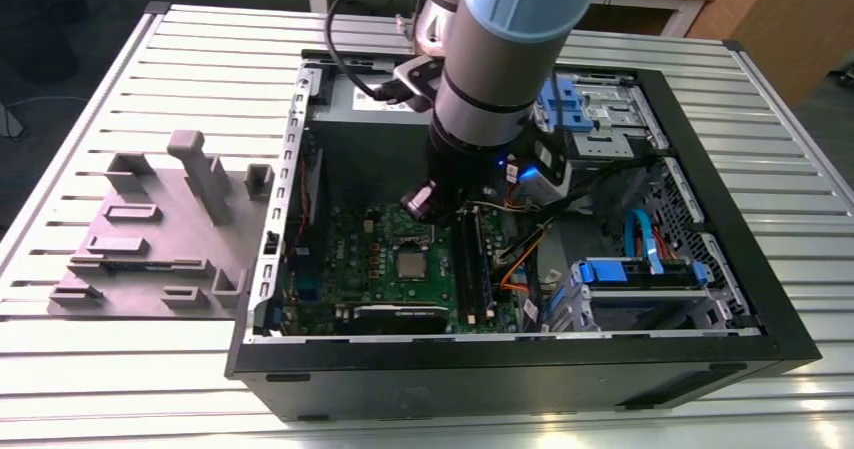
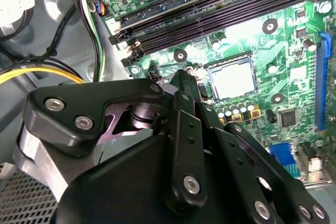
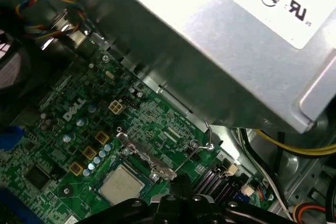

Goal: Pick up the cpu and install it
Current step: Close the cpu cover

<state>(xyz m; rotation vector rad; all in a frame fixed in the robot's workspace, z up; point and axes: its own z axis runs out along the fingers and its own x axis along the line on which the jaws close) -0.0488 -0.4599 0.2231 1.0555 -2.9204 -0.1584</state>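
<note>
The cpu (image 1: 407,262) is a small silvery square lying flat in its socket on the green motherboard (image 1: 350,269) inside the open computer case. It also shows in both wrist views (image 2: 232,78) (image 3: 122,183). The socket's metal frame (image 3: 148,162) and its thin lever (image 3: 208,139) stand raised beside the chip. My black gripper (image 1: 422,207) hangs just above the board, next to the socket on its power-supply side. Its fingertips (image 2: 185,77) meet with nothing between them, so it is shut and apart from the cpu. The tips also show in the first wrist view (image 3: 181,184).
The grey power-supply box (image 3: 236,51) fills the case's far end (image 1: 367,94). Black memory slots (image 2: 210,14) run beside the socket. Yellow cables (image 2: 37,72), a blue drive caddy (image 1: 641,274) and the case walls (image 1: 274,219) hem the board in. A grey parts fixture (image 1: 160,229) stands at the exterior view's left.
</note>
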